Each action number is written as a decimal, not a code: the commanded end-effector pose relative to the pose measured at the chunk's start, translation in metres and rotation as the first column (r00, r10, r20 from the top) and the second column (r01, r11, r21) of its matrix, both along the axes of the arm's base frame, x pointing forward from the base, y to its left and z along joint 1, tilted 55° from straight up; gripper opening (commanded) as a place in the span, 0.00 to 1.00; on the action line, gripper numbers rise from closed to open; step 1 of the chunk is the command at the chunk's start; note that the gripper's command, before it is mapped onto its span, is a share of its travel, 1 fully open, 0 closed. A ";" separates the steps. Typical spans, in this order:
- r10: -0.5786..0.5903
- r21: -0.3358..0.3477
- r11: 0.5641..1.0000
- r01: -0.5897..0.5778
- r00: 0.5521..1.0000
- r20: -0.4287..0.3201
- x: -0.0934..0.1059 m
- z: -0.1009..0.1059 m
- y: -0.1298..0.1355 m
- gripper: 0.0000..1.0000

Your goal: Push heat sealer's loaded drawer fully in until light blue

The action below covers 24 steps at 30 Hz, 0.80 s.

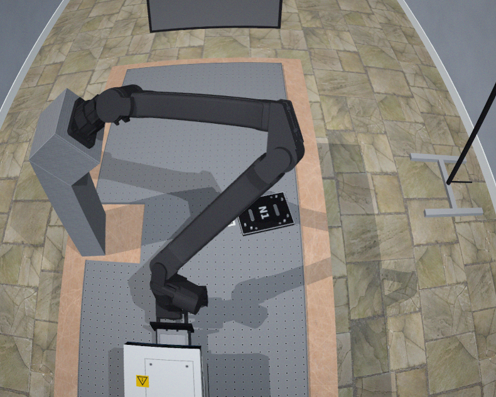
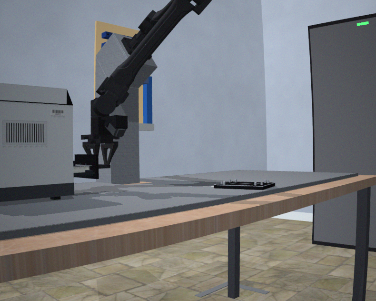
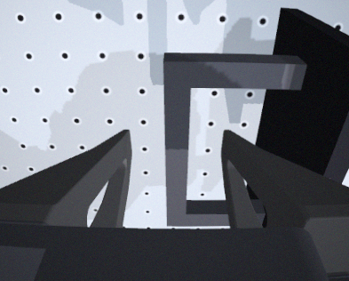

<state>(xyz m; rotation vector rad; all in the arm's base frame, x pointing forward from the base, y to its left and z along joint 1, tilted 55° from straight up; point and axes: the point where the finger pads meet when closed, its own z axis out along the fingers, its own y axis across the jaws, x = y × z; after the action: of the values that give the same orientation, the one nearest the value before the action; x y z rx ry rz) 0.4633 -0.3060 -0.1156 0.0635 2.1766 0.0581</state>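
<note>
Heat sealer: white-topped box with a yellow warning label, at the near end of the perforated grey tabletop; in the exterior view it shows a grey side with a vent grille and a dark base strip. Its light cannot be made out in any view.

Drawer: projecting from the sealer's front toward the arm, only partly in. Dark front bar across its outer end; pale contents just behind the bar, too small to tell apart. In the exterior view the drawer juts from the sealer's face just above the tabletop.

Drawer handle: grey bracket with a vertical stem and crossbar, seen in the wrist view between the fingers.

Claw: pointing down over the drawer's outer end, fingers apart, one on each side of the handle stem with gaps showing, clamped on nothing. Also visible above the drawer front.

Arm: dark, reaching from a grey pedestal block across the tabletop.

Black fixture plate marked "N1": flat on the tabletop, well apart from the sealer.

Dark cabinet with green indicator: standing beyond the tabletop.
</note>
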 end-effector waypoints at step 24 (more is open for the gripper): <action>-0.005 0.007 1.000 0.005 1.000 -0.015 -0.021 0.005 0.002 0.45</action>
<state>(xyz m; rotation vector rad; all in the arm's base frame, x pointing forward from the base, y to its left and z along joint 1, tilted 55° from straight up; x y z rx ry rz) 0.4549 -0.3073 -0.1158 0.0790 2.1818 0.0653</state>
